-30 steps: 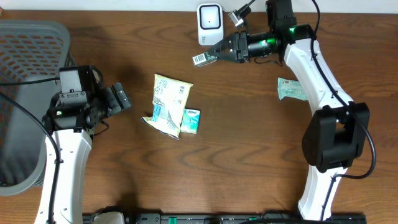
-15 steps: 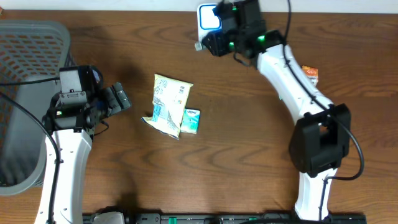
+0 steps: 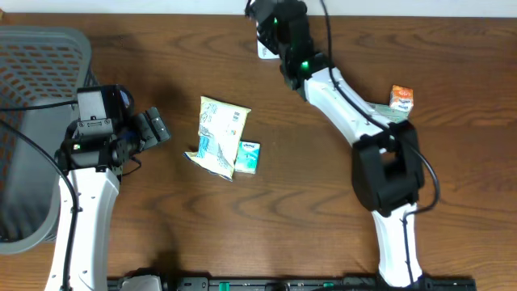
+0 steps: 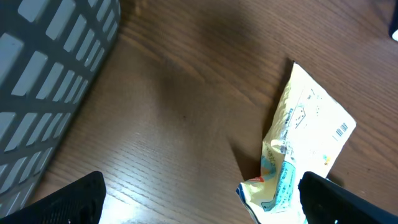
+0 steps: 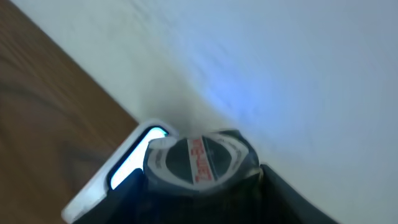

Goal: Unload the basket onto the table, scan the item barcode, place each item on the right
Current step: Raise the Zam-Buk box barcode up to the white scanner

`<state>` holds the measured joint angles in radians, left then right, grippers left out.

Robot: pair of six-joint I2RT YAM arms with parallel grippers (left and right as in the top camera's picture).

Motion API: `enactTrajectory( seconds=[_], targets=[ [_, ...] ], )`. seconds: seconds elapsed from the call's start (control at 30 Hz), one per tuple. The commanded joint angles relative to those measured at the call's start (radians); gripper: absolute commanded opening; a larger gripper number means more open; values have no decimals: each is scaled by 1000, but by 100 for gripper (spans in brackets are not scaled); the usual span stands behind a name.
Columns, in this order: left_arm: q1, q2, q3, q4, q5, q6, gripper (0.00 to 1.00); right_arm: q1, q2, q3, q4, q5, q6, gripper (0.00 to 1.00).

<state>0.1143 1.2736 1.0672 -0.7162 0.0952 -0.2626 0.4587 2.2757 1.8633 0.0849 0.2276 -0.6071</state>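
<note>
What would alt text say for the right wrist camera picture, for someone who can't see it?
A small dark item with a round grey label is held in the right gripper, near a white scanner with a glowing window. Brown wooden table and a pale wall lie behind.

My right arm (image 3: 339,89) covers most of the scanner (image 3: 263,50) at the table's (image 3: 161,242) far edge in the overhead view. On the right wrist camera the item (image 5: 196,160) is blurred; I cannot read its label. The basket (image 3: 40,121) runs off the overhead's left edge, the yellow packet (image 4: 305,143) off the left wrist view's bottom.
</note>
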Motion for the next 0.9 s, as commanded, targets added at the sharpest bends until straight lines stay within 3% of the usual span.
enactTrajectory(
  seconds=[0.0, 0.2, 0.87],
  targets=[
    [3, 2, 1, -1, -1, -2, 98, -2, 57, 2, 71, 33, -272, 43],
    [3, 2, 1, -1, -1, -2, 98, -5, 125, 2, 197, 39, -502, 41],
    [3, 2, 1, -1, -1, -2, 98, -30, 154, 2, 233, -10, -481, 50]
  ],
)
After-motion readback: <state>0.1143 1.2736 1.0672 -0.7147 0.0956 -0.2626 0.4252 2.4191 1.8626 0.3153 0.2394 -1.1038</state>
